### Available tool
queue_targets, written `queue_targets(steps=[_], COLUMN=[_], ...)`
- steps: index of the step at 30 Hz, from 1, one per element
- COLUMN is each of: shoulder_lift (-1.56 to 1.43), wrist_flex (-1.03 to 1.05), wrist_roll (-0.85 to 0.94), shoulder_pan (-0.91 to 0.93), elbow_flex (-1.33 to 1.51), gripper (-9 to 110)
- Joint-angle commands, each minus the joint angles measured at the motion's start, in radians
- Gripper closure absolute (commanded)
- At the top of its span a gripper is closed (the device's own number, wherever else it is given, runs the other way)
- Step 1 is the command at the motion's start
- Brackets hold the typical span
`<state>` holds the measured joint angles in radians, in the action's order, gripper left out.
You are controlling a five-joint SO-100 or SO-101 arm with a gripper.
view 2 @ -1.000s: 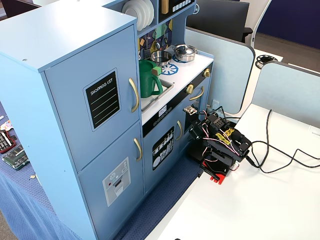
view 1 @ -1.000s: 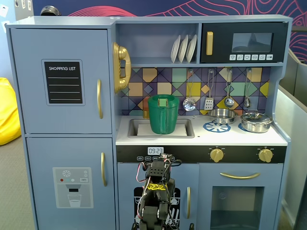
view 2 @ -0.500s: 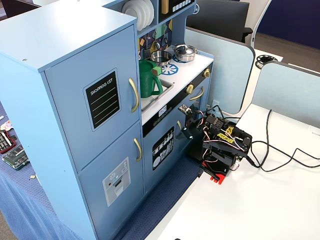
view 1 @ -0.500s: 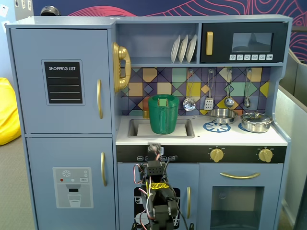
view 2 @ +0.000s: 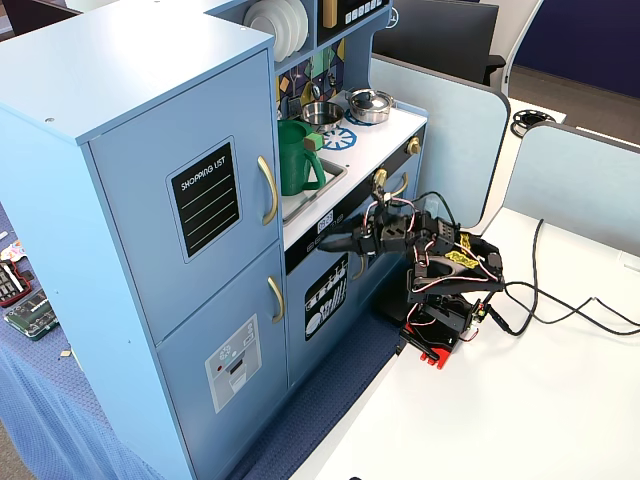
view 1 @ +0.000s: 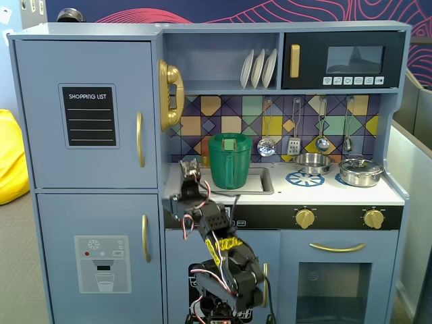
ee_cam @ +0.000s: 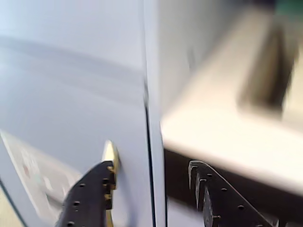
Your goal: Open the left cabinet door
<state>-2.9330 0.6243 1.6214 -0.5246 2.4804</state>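
The left cabinet door is the upper blue-grey door with the black SHOPPING LIST panel and a curved gold handle. It is shut in both fixed views. My gripper is open and empty, reaching toward the cabinet's right edge, below that handle and in front of the counter edge. In the blurred wrist view the jaws stand apart. The left finger overlaps the top of the lower door's gold handle. The right finger is before the dark strip under the counter.
The lower door with the grey dispenser panel and its gold handle is shut. A green pitcher stands in the sink, pots on the stove. The arm's base and cables lie on the white table.
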Motion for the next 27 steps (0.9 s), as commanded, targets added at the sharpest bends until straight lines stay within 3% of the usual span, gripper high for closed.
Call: queue_targets(steps=[1, 12, 27], shoulder_lift=[0.117, 0.356, 0.63], wrist_flex=[-0.083, -0.305, -0.419], wrist_roll=[0.031, 0.089, 0.186], shoulder_pan=[-0.015, -0.08, -0.17], elbow_flex=[-0.195, -0.42, -0.657], gripper=[86, 82, 85])
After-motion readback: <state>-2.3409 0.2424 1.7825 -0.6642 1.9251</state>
